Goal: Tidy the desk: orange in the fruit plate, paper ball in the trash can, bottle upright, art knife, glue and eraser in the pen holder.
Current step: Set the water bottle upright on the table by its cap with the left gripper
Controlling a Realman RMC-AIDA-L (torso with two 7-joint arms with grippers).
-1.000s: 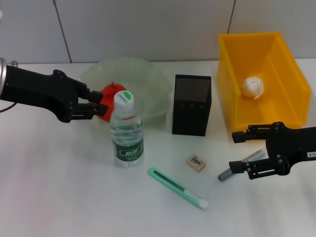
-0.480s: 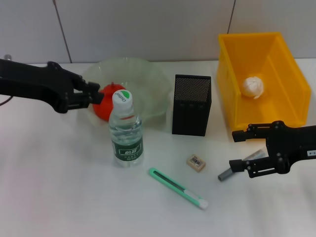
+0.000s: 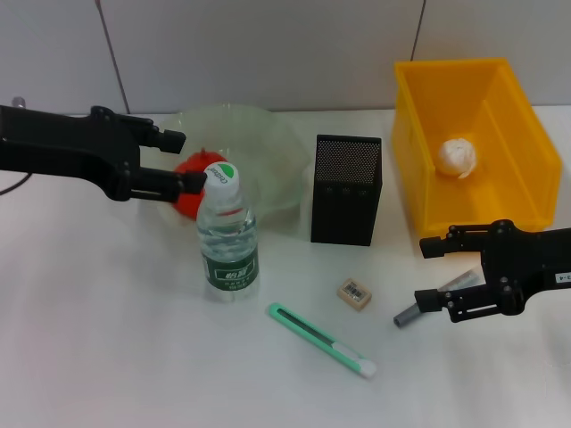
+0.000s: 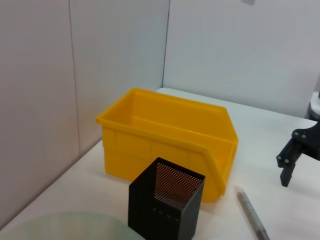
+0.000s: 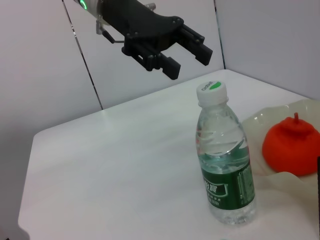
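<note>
Left end effector (image 3: 178,160), fingers half open and empty, hangs upper left beside the round orange fruit (image 3: 190,183); a careless swing could topple the clear plastic water bottle (image 3: 228,234).

A white tabletop (image 3: 116,339) is seen across the whole foreground, its surface plain and matte. Behind it, a pale grey wall (image 3: 268,49) is made up of flat panels, divided by thin dark seams. The same wall panels (image 4: 115,45) are met at a corner in the left wrist view.
</note>
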